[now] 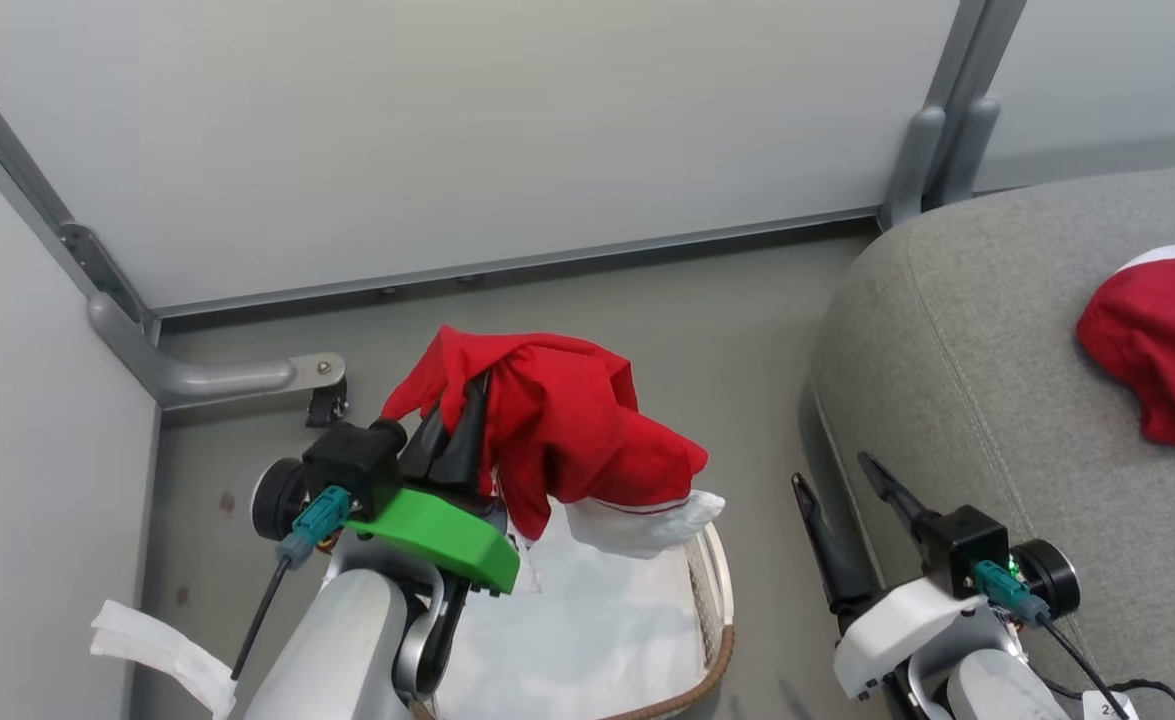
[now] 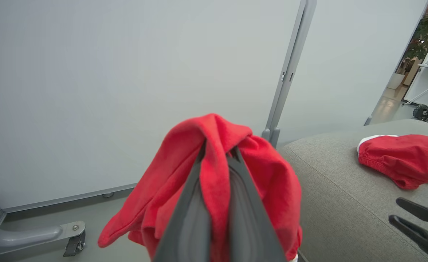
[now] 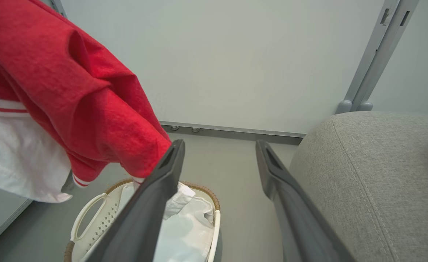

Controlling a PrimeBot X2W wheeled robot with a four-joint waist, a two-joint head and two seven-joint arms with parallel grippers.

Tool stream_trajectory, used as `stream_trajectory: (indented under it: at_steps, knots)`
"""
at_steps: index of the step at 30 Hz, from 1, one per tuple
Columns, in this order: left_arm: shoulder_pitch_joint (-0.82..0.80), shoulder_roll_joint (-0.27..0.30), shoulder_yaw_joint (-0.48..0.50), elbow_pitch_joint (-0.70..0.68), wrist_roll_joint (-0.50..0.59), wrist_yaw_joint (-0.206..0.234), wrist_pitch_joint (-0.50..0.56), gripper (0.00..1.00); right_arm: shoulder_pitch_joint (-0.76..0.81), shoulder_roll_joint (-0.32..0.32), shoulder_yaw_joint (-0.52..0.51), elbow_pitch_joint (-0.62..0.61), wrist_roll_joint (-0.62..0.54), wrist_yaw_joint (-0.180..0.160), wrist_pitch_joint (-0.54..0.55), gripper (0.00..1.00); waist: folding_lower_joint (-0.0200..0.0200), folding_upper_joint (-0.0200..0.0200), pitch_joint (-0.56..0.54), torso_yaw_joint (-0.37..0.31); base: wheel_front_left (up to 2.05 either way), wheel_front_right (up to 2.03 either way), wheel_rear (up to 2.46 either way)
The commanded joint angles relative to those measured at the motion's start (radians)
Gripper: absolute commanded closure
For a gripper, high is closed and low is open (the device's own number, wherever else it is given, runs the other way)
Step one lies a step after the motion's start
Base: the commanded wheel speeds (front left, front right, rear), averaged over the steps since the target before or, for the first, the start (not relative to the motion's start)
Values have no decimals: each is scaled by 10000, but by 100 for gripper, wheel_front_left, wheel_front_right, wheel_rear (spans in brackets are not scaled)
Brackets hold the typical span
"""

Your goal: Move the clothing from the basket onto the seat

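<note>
Risk | our left end effector (image 2: 219, 147) pinches red garment (image 1: 567, 420) | right end effector (image 1: 831, 470) spread, empty | white hem (image 1: 642, 525) dangles over basket (image 1: 717, 590); may snag swinging to seat (image 1: 967, 350)

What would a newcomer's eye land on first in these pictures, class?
The red garment pinched in the left hand, hanging above the white basket. Then a second red garment lying on the grey seat, with the open, empty right hand beside the seat's edge.
</note>
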Motion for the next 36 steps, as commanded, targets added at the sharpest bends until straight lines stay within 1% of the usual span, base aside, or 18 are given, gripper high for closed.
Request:
stream_trajectory:
  at_steps: [1,5,9,14,18,23,27,31,36]
  knots:
    - [171,5,23,-114,43,-27,-35,100,195,-39,53,57,29,-10,-19,0,1,0,-374,205,0,0,0]
    - [222,-2,-103,-320,-50,-8,-36,100,392,-68,459,207,-76,-10,-19,0,1,0,-478,283,0,0,0]
    - [243,-2,-344,-460,-184,96,-36,100,305,-138,1468,280,155,-10,-19,0,1,0,-525,390,0,0,0]
    - [253,-1,-556,-463,-257,160,-36,100,-204,-223,2843,281,599,-10,-19,0,1,0,-499,540,0,0,0]
    - [188,-2,-660,-413,-297,193,-36,100,-794,-193,3597,353,854,-12,-19,0,1,0,-461,671,0,0,0]
    - [66,-1,-795,-377,-339,212,-36,100,-1500,-112,4125,519,1191,-10,-19,0,1,0,-383,812,0,0,0]
    - [-52,-3,-1003,-426,-344,237,-36,100,-2072,-56,4230,909,1151,-11,-19,0,1,0,-309,938,0,0,0]
    - [-197,-1,-1294,-462,-407,237,-36,100,-2570,-30,4558,1090,1312,-11,-19,0,1,0,-186,1081,0,0,0]
    - [-366,-2,-1668,-472,-581,258,-37,100,-3069,-40,5067,1766,1533,-12,-19,0,1,0,-79,1296,0,0,0]
